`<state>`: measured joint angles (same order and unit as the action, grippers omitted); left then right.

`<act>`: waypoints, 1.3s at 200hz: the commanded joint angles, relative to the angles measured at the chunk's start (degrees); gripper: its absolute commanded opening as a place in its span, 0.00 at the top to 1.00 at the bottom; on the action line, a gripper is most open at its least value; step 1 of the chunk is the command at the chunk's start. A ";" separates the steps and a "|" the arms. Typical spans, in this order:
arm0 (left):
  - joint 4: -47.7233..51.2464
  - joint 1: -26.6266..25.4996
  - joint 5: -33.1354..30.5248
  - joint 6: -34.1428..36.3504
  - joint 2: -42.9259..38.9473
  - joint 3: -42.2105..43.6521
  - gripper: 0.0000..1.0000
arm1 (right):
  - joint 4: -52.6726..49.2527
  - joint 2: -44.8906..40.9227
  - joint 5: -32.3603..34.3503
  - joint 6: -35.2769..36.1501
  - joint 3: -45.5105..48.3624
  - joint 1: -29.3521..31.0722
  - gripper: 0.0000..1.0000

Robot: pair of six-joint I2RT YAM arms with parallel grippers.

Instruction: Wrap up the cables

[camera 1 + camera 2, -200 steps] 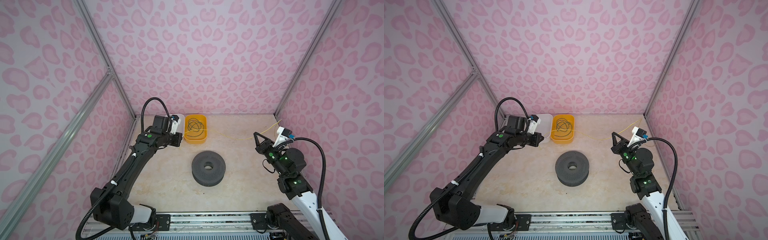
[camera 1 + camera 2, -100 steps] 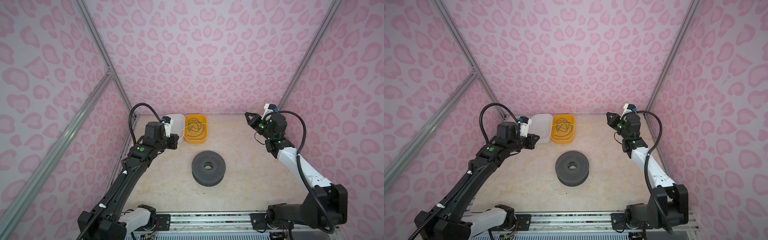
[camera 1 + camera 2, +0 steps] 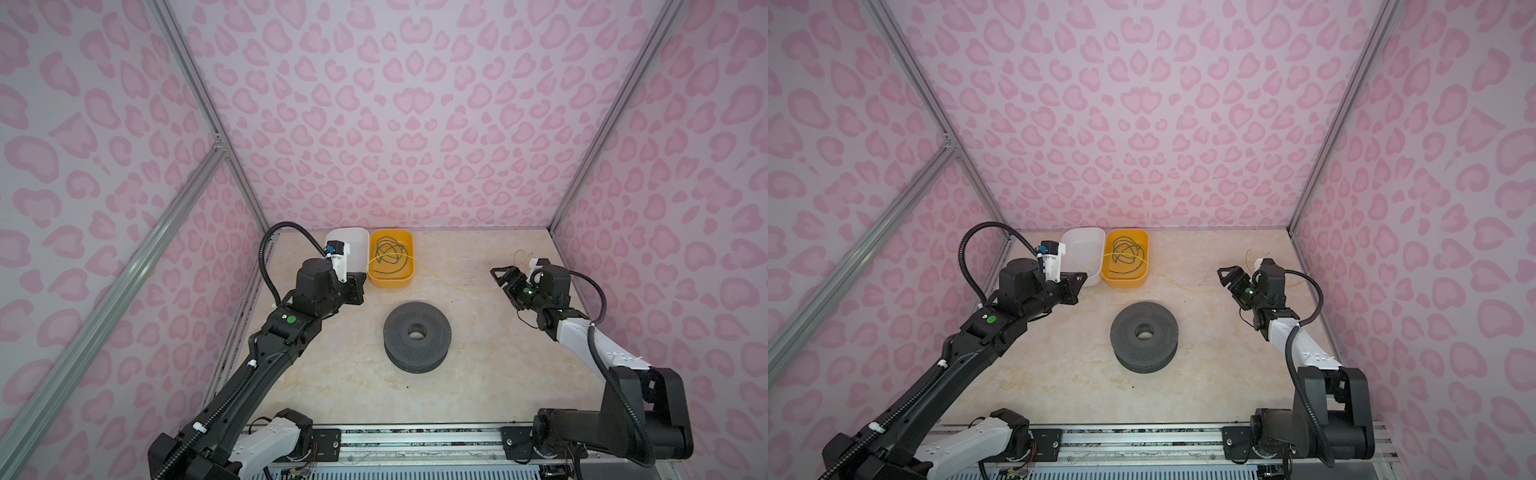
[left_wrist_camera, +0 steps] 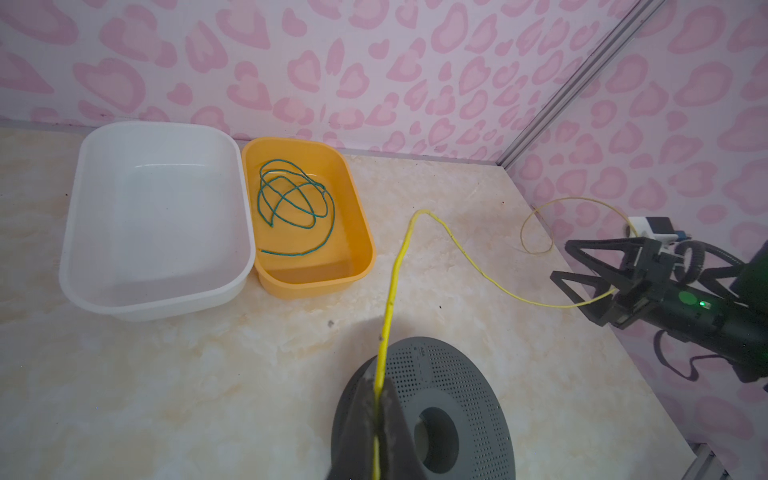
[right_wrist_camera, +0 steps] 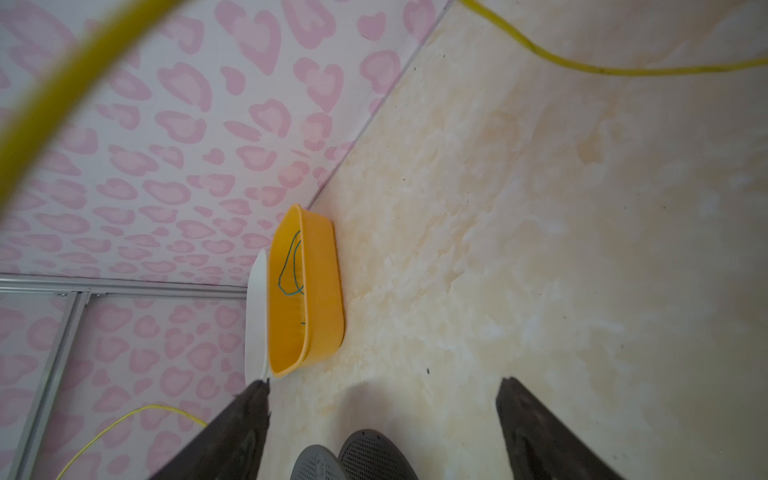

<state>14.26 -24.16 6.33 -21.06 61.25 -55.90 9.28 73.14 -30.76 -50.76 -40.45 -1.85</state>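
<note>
Left pincer (image 4: 377, 395) pinched the yellow cable (image 4: 469, 258) near the bare spool (image 3: 399, 328); right pincer (image 5: 383, 382) gaped, holding nothing, cable trailing slack across the tabletop (image 4: 166, 395) past it. Farther back, the green cable (image 4: 291, 254) lay loose in the orange bin (image 4: 316, 286). Winding seemingly hadn't started.

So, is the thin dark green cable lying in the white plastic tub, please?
No, the dark green cable lies coiled in the orange plastic tub.
</note>
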 commanded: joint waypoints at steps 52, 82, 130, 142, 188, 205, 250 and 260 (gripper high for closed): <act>-6.74 -0.97 -7.78 0.58 -2.30 2.54 0.96 | -9.19 -17.09 -3.13 -0.72 2.73 1.12 0.07; -7.28 -1.02 -8.20 0.58 -2.48 2.55 0.96 | -10.99 -22.68 -4.35 -1.26 5.18 1.30 0.07; -7.94 -1.29 -5.24 1.52 -1.46 2.55 0.96 | -9.00 -29.08 4.38 -8.01 5.04 15.69 0.11; -8.11 -1.50 -4.20 2.26 -1.49 2.64 0.96 | -4.80 -28.31 12.22 -11.17 5.09 23.84 0.15; -7.51 -6.00 -1.60 6.98 -0.47 2.39 0.96 | 11.67 -11.46 28.37 -14.21 -2.33 42.67 0.29; -6.55 -8.51 -2.11 8.70 0.57 1.71 0.96 | 15.00 -2.35 22.94 -15.04 -8.07 43.07 0.32; -6.18 -11.51 -3.07 9.97 2.78 0.38 0.96 | 24.57 9.35 16.86 -20.71 -12.21 44.60 0.52; -5.97 -11.86 -3.00 10.31 3.46 -0.04 0.96 | 24.32 9.77 16.54 -20.70 -12.38 44.80 0.53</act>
<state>9.45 -35.35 3.38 -12.25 63.66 -54.50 27.55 81.52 -11.86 -69.25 -52.27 42.35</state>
